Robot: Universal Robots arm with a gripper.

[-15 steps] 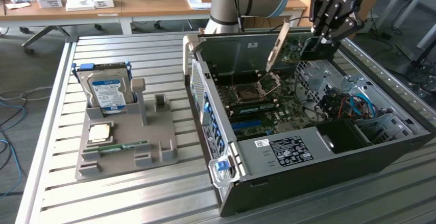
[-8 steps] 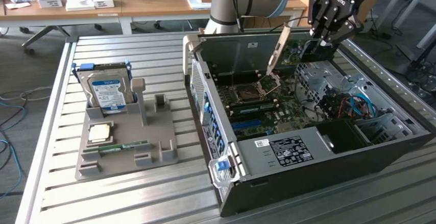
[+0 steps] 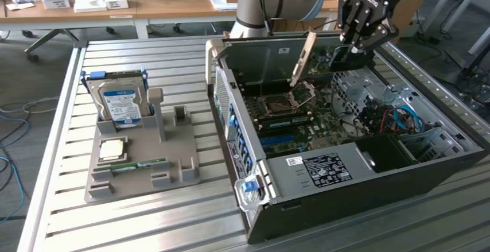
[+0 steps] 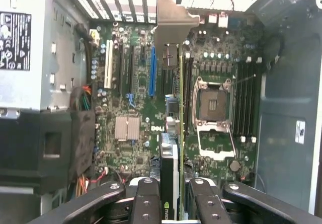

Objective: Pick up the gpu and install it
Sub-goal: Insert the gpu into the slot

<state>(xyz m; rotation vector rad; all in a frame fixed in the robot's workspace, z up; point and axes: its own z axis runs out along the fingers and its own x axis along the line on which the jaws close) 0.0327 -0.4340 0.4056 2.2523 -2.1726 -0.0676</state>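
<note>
The gpu (image 3: 334,61) hangs inside the open computer case (image 3: 345,166), above the motherboard (image 3: 295,128). Its pale metal bracket (image 3: 304,58) slants down toward the empty CPU socket (image 3: 280,100). My gripper (image 3: 354,46) is shut on the card's dark body from above. In the wrist view the gpu (image 4: 173,148) appears edge-on between my fingers (image 4: 147,201), with my gripper (image 4: 173,206) clamped on its end and its bracket (image 4: 173,20) pointing toward the case's rear slots. The card sits over the board between the blue slot (image 4: 152,73) and the CPU socket (image 4: 214,100). I cannot tell whether it touches the board.
On the slatted metal table (image 3: 153,217), at the exterior view's left, a grey holder (image 3: 142,166) carries an upright silver hard drive (image 3: 120,104), a chip (image 3: 112,148) and a green memory stick (image 3: 137,165). The black power supply (image 3: 329,169) and coloured cables (image 3: 398,120) crowd the case. Desks stand behind.
</note>
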